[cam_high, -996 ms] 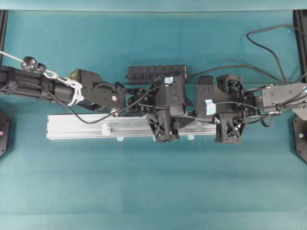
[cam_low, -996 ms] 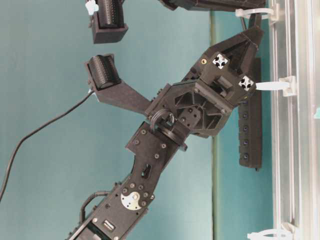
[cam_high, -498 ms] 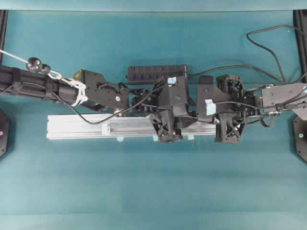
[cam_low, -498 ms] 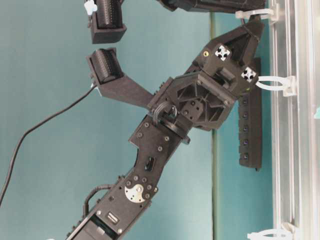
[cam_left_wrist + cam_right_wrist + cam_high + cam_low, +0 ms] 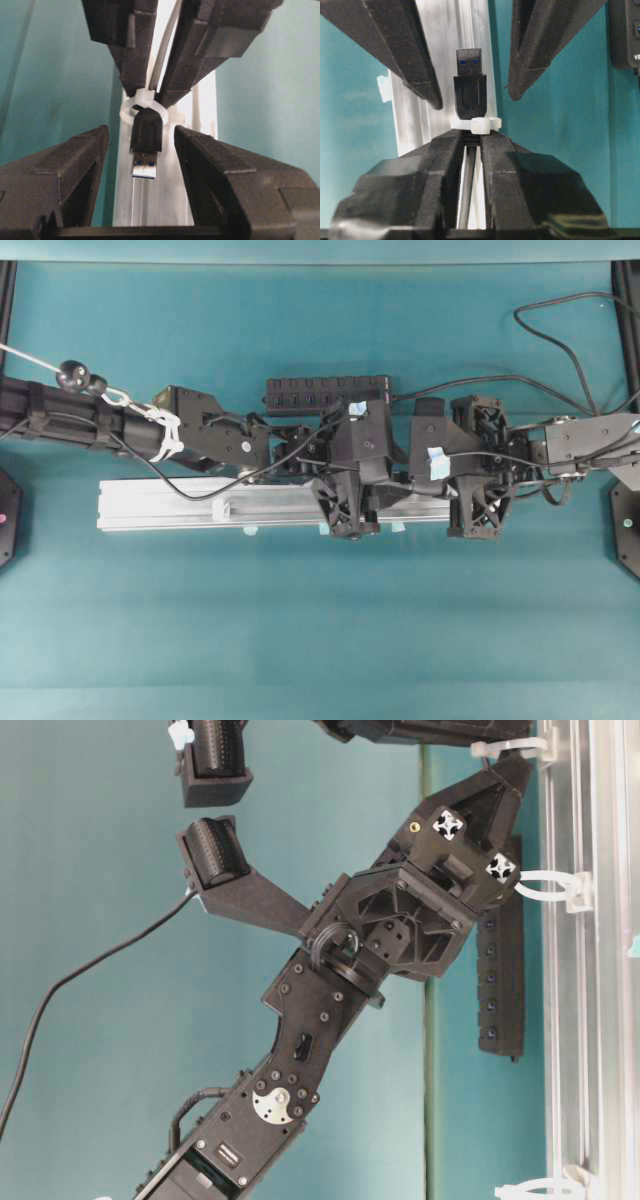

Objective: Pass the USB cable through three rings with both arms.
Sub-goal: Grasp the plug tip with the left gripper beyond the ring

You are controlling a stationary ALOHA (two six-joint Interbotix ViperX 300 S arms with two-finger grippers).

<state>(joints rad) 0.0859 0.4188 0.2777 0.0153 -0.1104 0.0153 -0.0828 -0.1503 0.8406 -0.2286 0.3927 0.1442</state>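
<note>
Black plug through the ring, left arm closing in to take it

Black USB plug (image 5: 146, 145) of the USB cable (image 5: 469, 97) now pokes through a whitish ring (image 5: 142, 107) on the aluminium rail (image 5: 170, 508) lying on the teal counter (image 5: 320, 620); over the last second the left end effector (image 5: 141, 150) has edged forward, so a handover looks imminent. Nearest, its jaws stand open either side of the plug, not touching. Beyond the ring, the right end effector (image 5: 470, 140) is clamped shut on the cable just behind it, both arms level along the rail.
</note>
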